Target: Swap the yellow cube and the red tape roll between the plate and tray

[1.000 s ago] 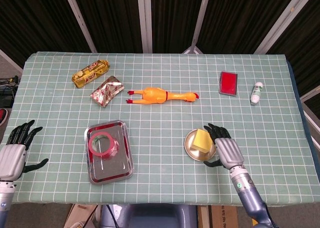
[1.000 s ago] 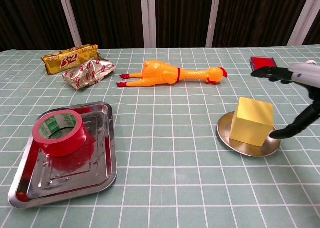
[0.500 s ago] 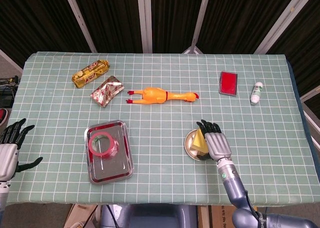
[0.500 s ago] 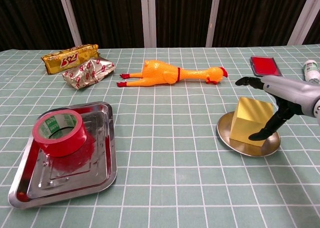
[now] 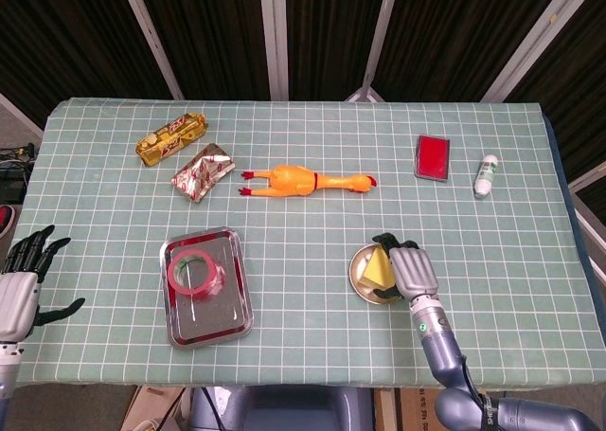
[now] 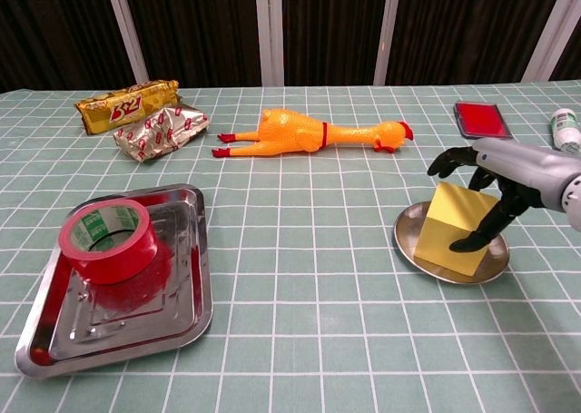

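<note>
the left hand [image 5: 19, 289], black-fingered with a grey back, hangs off the near left edge of the green checked table [image 5: 312, 346]; its fingers are spread and it holds nothing. the chest view does not show it. just right of it, on the near left of the table, the rectangular shiny metal tray [image 6: 54, 336] holds the red tape roll [image 6: 107, 240], which lies flat in the tray's far half, its white inner ring facing up. far beyond the tray lie a gold snack bar wrapper [image 6: 127, 104] and a crumpled silver and red foil packet [image 6: 162, 129]. at the middle, far side, an orange rubber chicken [image 6: 313, 133] lies on its side. right of centre and nearer, the round metal plate [image 6: 408, 236] carries the yellow cube [image 6: 454, 227], tilted with one edge raised. the right hand [image 6: 508, 172] reaches over the cube: its fingers [image 6: 447, 162] curl over the cube's far top edge, the thumb presses its near right face, so it grasps the cube. far right, a flat red box [image 6: 478, 118] and a small white bottle [image 6: 565, 128] lie on the table.
</note>
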Motion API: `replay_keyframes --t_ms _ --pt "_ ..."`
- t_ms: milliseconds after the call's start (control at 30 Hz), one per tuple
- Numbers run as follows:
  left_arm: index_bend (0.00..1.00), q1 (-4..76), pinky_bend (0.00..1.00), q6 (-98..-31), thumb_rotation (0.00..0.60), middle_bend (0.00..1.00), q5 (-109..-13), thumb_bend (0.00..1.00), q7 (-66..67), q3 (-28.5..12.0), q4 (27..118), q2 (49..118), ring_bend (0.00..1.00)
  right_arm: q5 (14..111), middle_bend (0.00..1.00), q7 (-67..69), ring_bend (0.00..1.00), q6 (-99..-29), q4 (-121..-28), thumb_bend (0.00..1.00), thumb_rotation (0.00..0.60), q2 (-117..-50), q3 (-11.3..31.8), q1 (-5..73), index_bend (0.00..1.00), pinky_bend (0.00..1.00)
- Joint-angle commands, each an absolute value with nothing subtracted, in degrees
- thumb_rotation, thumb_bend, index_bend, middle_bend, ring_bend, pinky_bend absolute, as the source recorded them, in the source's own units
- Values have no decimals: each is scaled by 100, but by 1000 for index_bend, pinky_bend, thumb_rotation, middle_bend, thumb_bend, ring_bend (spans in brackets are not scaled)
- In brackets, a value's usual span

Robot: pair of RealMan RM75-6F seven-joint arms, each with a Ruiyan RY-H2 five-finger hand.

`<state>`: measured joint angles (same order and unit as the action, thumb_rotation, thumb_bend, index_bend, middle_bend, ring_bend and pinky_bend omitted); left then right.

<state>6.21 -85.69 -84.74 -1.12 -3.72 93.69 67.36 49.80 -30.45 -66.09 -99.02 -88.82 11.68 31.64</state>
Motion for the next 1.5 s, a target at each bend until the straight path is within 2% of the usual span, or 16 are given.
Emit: replay_keyframes --t_ms 33,233,400,533,667,967,1067,1133,1233,1267,1333,1500 --pt "167 627 71 -8555 600 0 -8460 84 -117 -378 9366 6737 0 5091 311 -2982 457 -6700 -9805 75 600 -8991 1172 3183 317 284" --pt "167 649 74 -8489 600 0 -8394 83 -155 -403 9357 6730 0 5383 392 -2849 545 -6953 -9562 202 600 -9236 1241 3209 403 373" --pt "167 643 74 -8493 600 0 -8386 83 -166 -407 9372 6719 0 5696 398 -2771 551 -7130 -9562 220 600 -9298 1436 3310 414 372" --pt "167 653 74 -8471 600 0 -8378 83 -158 -408 9365 6725 0 5654 398 -3016 550 -6961 -9705 220 600 -9291 1707 3619 414 290" --pt "167 666 74 -8430 600 0 -8315 83 -142 -431 9352 6728 0 5320 398 -3185 538 -6606 -9622 220 600 -9456 1981 4011 414 256" --pt "167 702 75 -8295 600 0 -8056 83 -187 -534 9291 6697 0 4816 398 -3383 506 -6180 -8483 219 600 -10463 2275 4898 414 226" --pt "167 708 75 -8276 600 0 -8012 84 -189 -555 9262 6693 0 4797 356 -3282 437 -6048 -8017 215 600 -10746 2314 5100 379 142" --pt "167 718 75 -8243 600 0 -7986 83 -209 -561 9249 6688 0 4706 262 -3300 291 -5889 -7804 165 600 -10821 2299 5201 284 39" --pt "166 735 75 -8206 600 0 -7956 83 -223 -576 9227 6684 0 4518 112 -3451 80 -5657 -7735 57 600 -10787 2183 5277 153 0" --pt "166 741 75 -8198 600 0 -7945 84 -214 -581 9219 6691 0 4462 79 -3500 46 -5605 -7754 40 600 -10753 2143 5287 127 0" --pt "167 750 75 -8175 600 0 -7930 84 -183 -578 9226 6698 0 4400 18 -3568 3 -5604 -7831 10 600 -10700 2089 5290 81 0" --pt "166 777 75 -8157 600 0 -8037 84 -190 -540 9201 6693 0 4452 0 -3683 0 -5929 -8419 0 600 -10431 2035 5176 59 0"
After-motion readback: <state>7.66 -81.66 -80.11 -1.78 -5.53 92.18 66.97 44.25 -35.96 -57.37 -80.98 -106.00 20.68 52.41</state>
